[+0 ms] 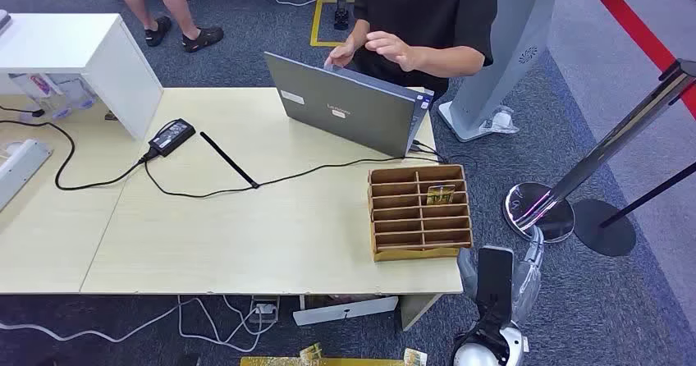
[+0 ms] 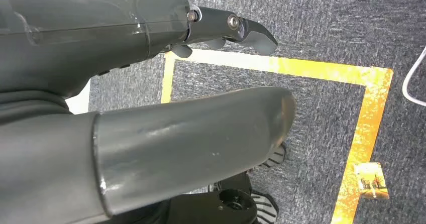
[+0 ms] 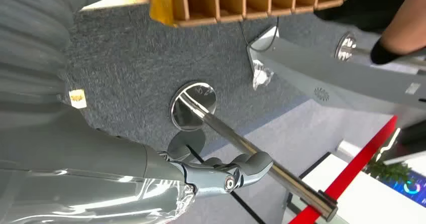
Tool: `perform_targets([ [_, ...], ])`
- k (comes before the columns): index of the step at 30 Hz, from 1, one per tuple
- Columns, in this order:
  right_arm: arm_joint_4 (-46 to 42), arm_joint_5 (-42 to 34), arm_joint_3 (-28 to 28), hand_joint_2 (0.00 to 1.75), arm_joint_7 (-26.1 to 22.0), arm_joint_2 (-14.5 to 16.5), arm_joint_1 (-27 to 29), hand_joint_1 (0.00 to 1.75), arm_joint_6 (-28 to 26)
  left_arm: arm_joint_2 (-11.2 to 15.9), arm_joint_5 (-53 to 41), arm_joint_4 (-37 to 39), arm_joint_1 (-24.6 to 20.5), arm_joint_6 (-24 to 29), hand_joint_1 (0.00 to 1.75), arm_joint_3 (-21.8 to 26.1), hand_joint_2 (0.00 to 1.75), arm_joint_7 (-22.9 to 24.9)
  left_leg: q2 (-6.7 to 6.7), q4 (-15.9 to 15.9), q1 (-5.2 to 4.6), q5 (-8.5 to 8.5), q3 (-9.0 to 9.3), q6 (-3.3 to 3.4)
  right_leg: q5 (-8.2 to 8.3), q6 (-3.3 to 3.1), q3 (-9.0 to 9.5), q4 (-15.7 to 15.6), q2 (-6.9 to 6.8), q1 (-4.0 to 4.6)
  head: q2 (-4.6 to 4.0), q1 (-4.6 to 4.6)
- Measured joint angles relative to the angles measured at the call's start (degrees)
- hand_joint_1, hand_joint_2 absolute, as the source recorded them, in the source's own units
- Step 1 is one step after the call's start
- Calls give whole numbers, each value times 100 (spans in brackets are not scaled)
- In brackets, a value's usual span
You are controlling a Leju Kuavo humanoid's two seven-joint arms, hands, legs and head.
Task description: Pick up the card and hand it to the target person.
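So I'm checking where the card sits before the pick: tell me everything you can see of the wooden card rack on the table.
The wooden card rack is a light-brown, shallow box that looks like thin wood or board, split by slats into two columns of narrow slots. It lies flat near the table's front right corner, just before the laptop. One yellowish card sits in an upper slot of the right column; the other slots look empty. Neither the right hand nor anything else touches it, and a black cable runs just behind it.

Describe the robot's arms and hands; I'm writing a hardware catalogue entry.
The right arm has glossy silver shells with a flat black panel. The right hand and left hand share smooth grey covers, a thick grey thumb, and darker fingers joined by silver screws.
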Motion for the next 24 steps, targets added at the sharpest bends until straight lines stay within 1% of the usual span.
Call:
perform_targets([
  [2, -47, 32, 7, 175, 91, -37, -12, 0, 0, 0, -7, 0, 0, -5, 0, -16, 0, 0, 0, 0, 0, 0, 0, 0, 0, 0, 0, 0, 0, 0, -1, 0],
  [5, -199, 149, 54, 175, 396, -170, -60, 0, 0, 0, -33, 0, 0, -35, 0, -45, 0, -1, 0, 0, 0, 0, -1, 0, 0, 0, 0, 0, 0, 0, -1, 1],
  [8, -419, 384, 189, 175, 913, -407, -151, 0, -1, 0, -73, 0, -1, -75, 0, -84, 0, -6, 0, 0, -1, 0, 0, 0, 1, 0, 0, 0, 0, -1, -1, 1],
  [10, -608, 581, 338, 175, 1447, -650, -263, 0, -2, 2, -103, 0, -1, -104, 0, -126, 0, -10, 0, 1, -1, 0, 0, 0, 1, 1, 1, 0, 0, -2, -1, 1],
  [13, -920, 895, 651, 175, 2288, -1105, -496, 0, 16, 7, -151, 0, -2, -139, 0, -198, 0, -13, 1, 4, -2, 0, 0, 0, 3, 3, 1, 0, 0, -3, -1, 1],
  [16, -1183, 1219, 977, 175, 2840, -1530, -739, 0, 200, 12, -191, 0, -4, -173, 0, -252, 0, -13, 1, 6, -2, 0, 0, 1, 3, 3, 1, 0, 0, -3, -1, 1],
  [20, -1420, 1539, 1354, 175, 3169, -1952, -999, 0, 676, 24, -228, 0, -13, -198, 0, -346, 0, -2, 0, 6, -1, 0, 0, 1, 3, 3, 1, 0, -1, -2, 0, -1],
  [24, -1593, 1711, 1716, 175, 3298, -2311, -1259, 0, 1068, 25, -286, 0, -47, -229, 0, -424, 0, 66, 0, 6, -1, 0, 0, 1, 3, 3, 2, 0, -1, -1, -1, 2],
])
